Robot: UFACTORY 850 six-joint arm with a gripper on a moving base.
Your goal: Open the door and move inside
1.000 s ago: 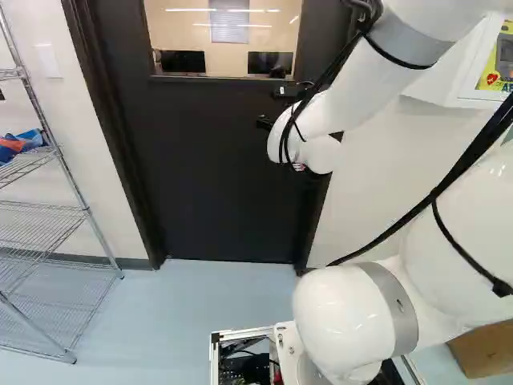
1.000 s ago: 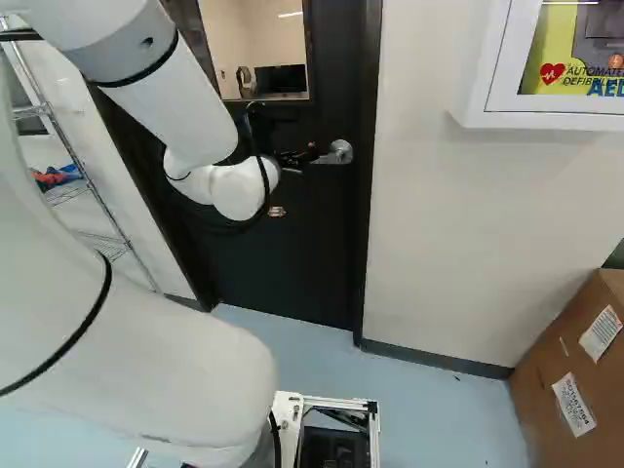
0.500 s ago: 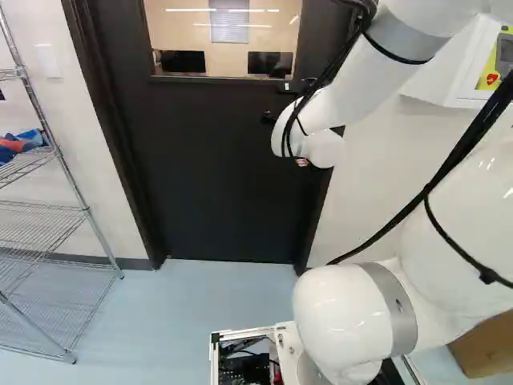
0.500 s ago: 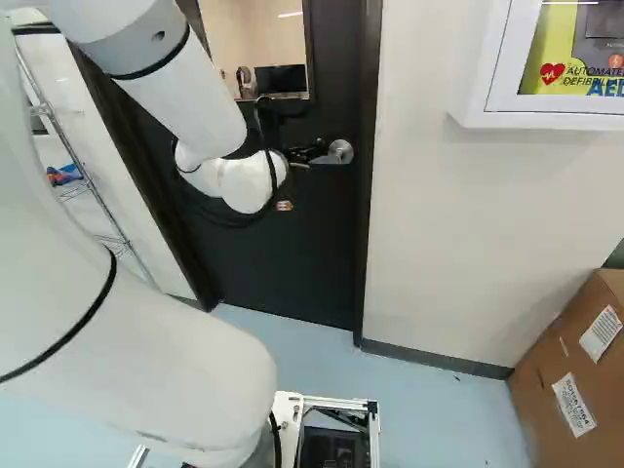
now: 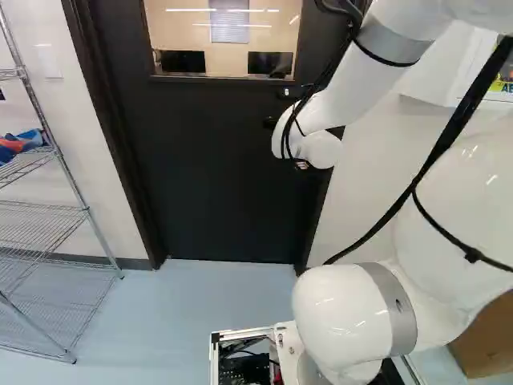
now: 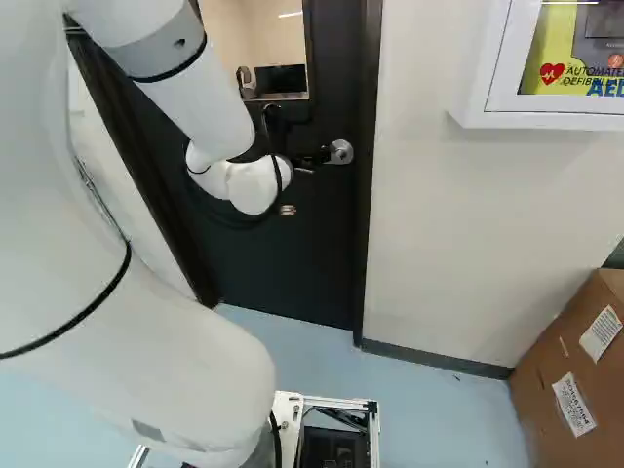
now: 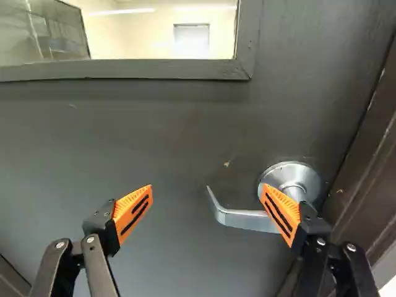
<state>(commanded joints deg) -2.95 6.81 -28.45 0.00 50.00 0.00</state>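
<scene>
While the door (image 7: 154, 136) sits shut in its frame (image 7: 371, 148), the tool (image 7: 208, 189) is in front of it with its two fingers spread wide and nothing pinched. The handle (image 7: 247, 219) is a bent metal bar on the side of the door near the frame, and its free end points in between the fingers. One orange pad (image 7: 281, 213) covers part of the bar near its round base (image 7: 286, 172), but I can't tell if they touch. The bar looks hard, smooth and a bit slippery, and it should push back like a spring when turned. The best place to hold or press looks to be out toward the free end, where turning is easier. The door will likely feel big and heavy, so it needs a slow, steady push or pull. The frame is close by that same pad and could get bumped. A wire shelf (image 5: 40, 207) stands off to the left, and a cardboard box (image 6: 570, 390) sits to the right, both out of the way.
</scene>
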